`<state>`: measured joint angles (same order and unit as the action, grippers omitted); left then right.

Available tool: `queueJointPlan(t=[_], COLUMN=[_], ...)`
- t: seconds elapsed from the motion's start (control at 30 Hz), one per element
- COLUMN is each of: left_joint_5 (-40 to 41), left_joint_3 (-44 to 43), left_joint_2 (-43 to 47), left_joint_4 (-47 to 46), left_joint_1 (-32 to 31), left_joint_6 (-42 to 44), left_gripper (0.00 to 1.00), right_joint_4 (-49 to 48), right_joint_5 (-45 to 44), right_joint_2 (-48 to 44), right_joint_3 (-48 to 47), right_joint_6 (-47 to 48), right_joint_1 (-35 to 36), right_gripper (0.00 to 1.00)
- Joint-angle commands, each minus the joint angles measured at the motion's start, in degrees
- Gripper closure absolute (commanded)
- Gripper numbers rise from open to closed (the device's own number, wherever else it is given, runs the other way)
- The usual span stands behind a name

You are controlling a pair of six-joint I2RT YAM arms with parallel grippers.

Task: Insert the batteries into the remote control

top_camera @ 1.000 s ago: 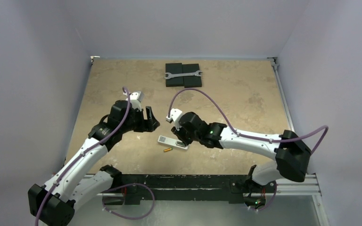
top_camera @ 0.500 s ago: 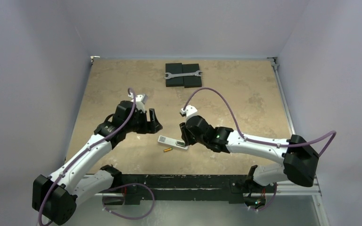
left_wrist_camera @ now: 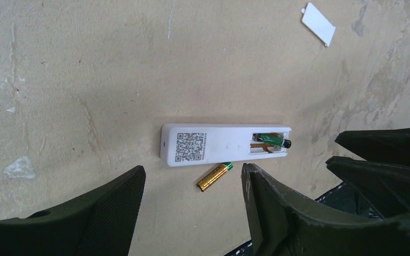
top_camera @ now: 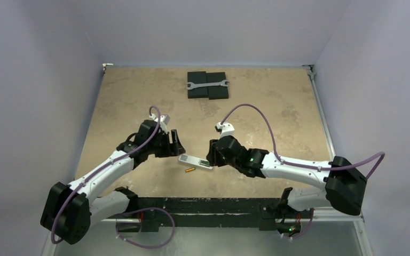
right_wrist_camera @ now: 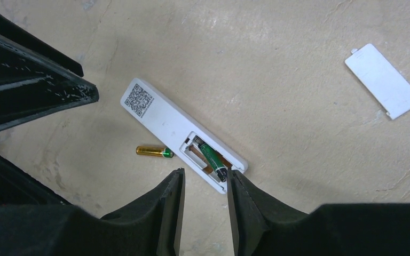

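While face down, slim rectangular remote control (left_wrist_camera: 224,144) beside gold cylindrical battery (left_wrist_camera: 214,176).

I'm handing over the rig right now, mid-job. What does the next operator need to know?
Left gripper: open, empty, above the remote control.
Right gripper: slightly open, empty, at the remote's battery end.
Remote lies back up; cover lies apart on the table.
Done: green battery is in the bay, looks askew.
Left: load the gold battery lying beside the remote.
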<state>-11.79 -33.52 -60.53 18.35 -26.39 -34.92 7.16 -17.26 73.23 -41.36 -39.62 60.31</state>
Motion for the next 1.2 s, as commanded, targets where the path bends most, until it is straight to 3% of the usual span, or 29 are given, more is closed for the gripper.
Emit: queueJointPlan(t=[0.0,0.57,1.17], left_joint_5=[-1.3,-1.8,-3.0], left_joint_3=[2.0,5.5,6.9], left_joint_2=[-2.3,-8.9,-10.1], left_joint_4=[-6.3,-14.6,-17.2], left_joint_1=[-0.5,-1.5,-1.9], left_joint_6=[-2.1,-3.6,-3.8], left_gripper=[0.36,0.47,0.55], right_joint_4=[-2.2,-1.2,1.2], right_joint_5=[-1.8,-4.0,-4.9], right_joint_2=[1.4,3.6,6.5], right_joint_3=[0.5,1.3,0.6], right_joint_6=[-5.3,-15.2,-20.2], right_joint_1=[-0.2,-0.2,-0.2], right_gripper=[0.58,0.6,0.7])
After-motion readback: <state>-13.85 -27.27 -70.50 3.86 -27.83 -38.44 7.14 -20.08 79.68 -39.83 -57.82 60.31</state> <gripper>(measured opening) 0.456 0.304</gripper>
